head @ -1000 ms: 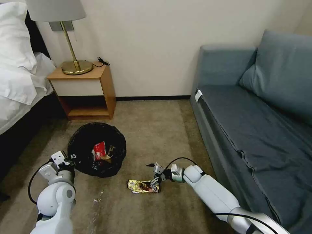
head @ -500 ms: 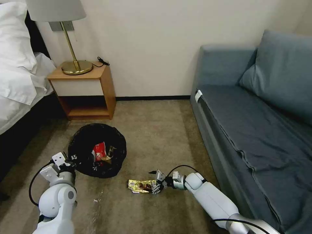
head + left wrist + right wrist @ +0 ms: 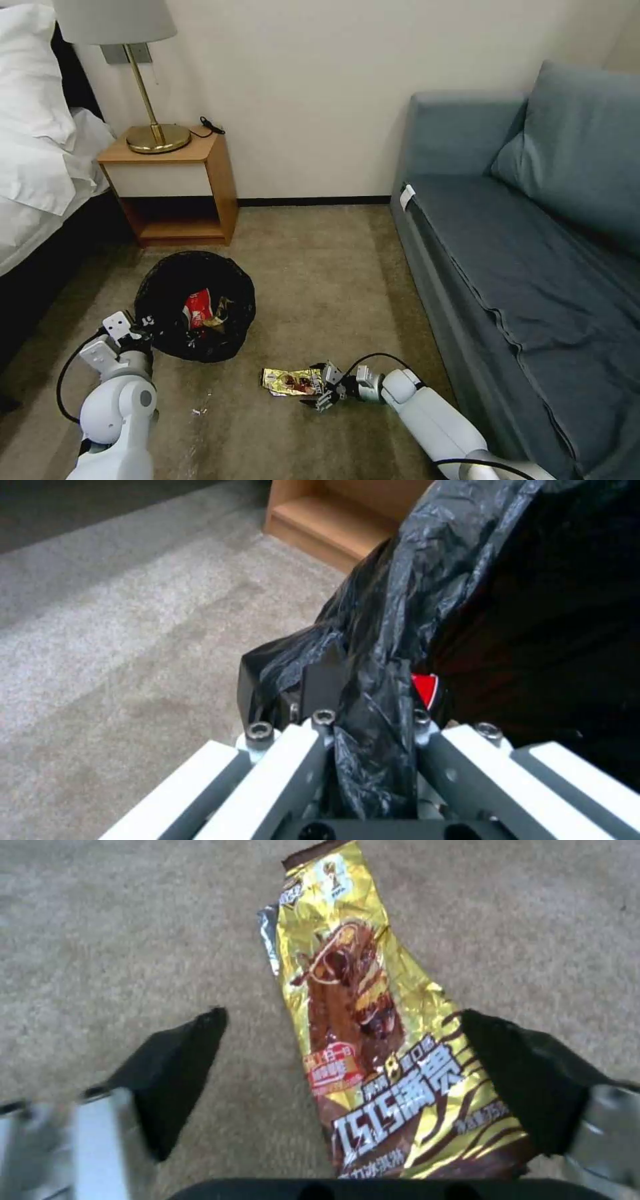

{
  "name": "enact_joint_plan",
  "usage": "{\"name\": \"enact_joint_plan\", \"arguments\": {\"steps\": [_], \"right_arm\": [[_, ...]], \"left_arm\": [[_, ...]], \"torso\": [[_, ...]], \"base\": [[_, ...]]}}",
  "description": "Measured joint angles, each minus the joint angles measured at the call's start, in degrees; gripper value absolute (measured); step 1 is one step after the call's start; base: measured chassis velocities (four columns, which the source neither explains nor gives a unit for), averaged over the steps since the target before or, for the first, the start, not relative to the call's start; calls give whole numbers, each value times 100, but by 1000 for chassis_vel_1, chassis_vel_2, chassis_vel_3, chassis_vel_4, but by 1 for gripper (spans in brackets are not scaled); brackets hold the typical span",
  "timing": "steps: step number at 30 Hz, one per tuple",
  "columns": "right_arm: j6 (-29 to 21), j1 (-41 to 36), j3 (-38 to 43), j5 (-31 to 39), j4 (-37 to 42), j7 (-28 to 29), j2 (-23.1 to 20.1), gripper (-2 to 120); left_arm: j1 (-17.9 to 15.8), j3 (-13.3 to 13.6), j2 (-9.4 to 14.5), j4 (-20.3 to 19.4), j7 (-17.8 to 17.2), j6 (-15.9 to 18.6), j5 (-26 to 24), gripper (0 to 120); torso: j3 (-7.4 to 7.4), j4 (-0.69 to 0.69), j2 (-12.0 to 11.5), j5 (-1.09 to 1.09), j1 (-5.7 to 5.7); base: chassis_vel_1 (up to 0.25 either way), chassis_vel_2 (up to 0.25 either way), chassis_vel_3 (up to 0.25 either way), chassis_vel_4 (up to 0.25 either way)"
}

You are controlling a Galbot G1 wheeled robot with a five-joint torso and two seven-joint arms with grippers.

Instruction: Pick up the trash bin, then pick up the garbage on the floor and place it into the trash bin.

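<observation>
R gripper (image 3: 340, 1080) spread wide over crinkly gold wrapper (image 3: 373, 1050); L gripper (image 3: 370, 730) pinching glossy black bin liner (image 3: 400, 630).

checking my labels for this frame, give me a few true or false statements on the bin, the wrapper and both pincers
1. The left pincer is shut on the black liner at the trash bin rim. True.
2. The gold wrapper lies inside the bin. False: it lies flat on the carpet, apart from the bin.
3. The right pincer is open with the wrapper's near end between its fingers. True.
4. A red-and-white snack packet is in the bin. True.
5. The bin stands on the nightstand. False: it is down by the carpet, in front of the nightstand.
</observation>
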Motion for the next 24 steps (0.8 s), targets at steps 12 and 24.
{"name": "enact_joint_plan", "arguments": {"steps": [12,24], "right_arm": [[10,16,39,122,-21,57,19,50],[-105,186,128,207,13,306,21,39]], "left_arm": [[-68,0,41,5,-19,5,-15,2],[-69,-5,48,18,-23,9,-20,2]], "torso": [[0,0,0,1,0],[0,0,0,0,0]], "base": [[0,0,0,0],[0,0,0,0]]}}
